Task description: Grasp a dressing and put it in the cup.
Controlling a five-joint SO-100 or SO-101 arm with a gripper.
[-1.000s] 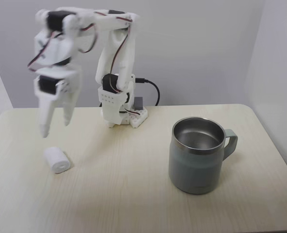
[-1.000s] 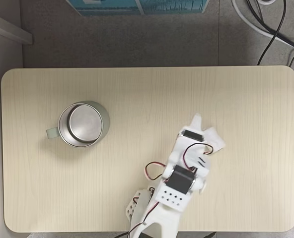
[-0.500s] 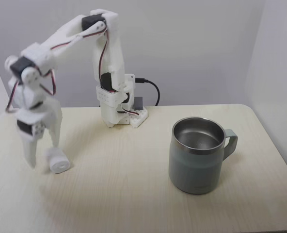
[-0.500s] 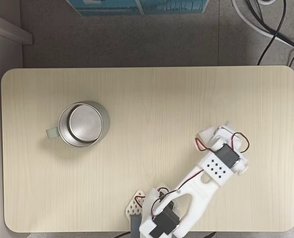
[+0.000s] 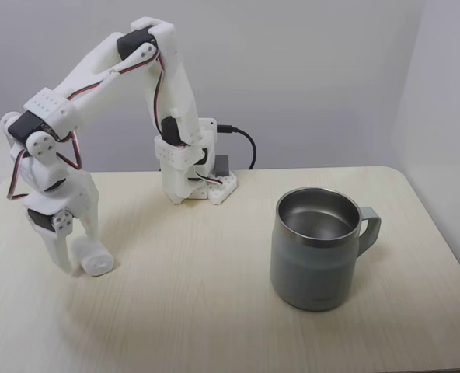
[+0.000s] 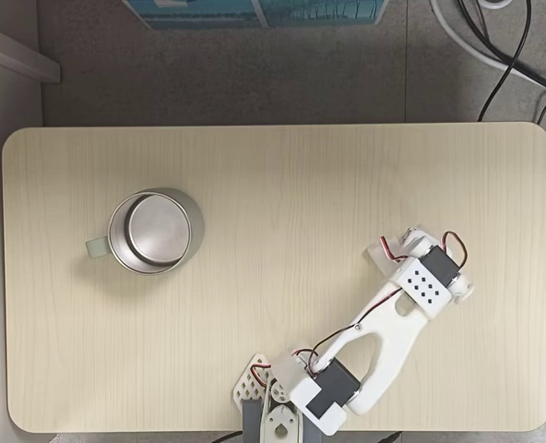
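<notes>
Between the claw's (image 5: 78, 260) parted fingers lies the dressing (image 5: 95, 259), on its side on the worktop (image 5: 214, 311), one round end facing the camera, well apart from the cup (image 5: 317, 249); not yet gripped.

In a fixed view the small white gauze roll (image 5: 95, 259) lies on the pale wooden table (image 5: 214, 311), far left, between the white two-finger gripper (image 5: 75, 260) tips; the grey-green metal mug (image 5: 317, 249) stands well apart, right.
</notes>
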